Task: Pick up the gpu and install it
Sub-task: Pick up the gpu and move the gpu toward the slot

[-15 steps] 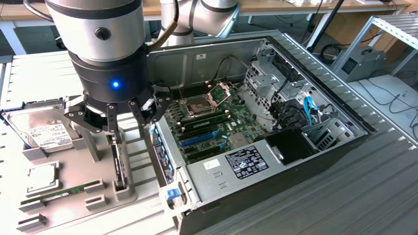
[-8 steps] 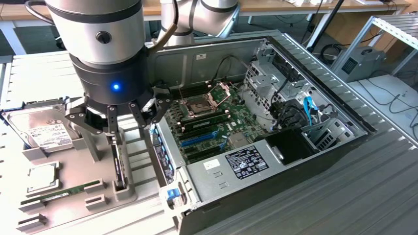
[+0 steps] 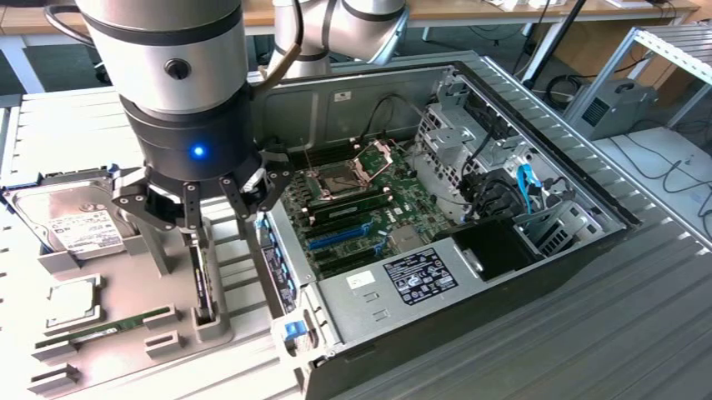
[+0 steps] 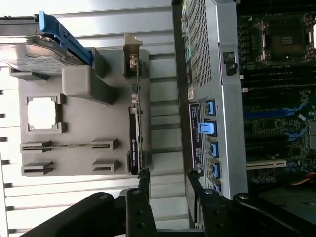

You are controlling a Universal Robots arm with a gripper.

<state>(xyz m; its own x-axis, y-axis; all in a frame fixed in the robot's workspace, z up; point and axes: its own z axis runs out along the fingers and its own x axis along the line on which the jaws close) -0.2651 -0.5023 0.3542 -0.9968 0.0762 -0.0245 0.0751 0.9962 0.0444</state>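
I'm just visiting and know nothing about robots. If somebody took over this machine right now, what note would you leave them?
Gripper: open, holding nothing, poised right above the gpu.
The gpu stands on edge in its slot on the grey holder tray, beside the open computer case.
Done: only the gripper's position over the card; no grip on it.
Left: both the pick-up and the install. The blue slots on the board inside the case hold no card.
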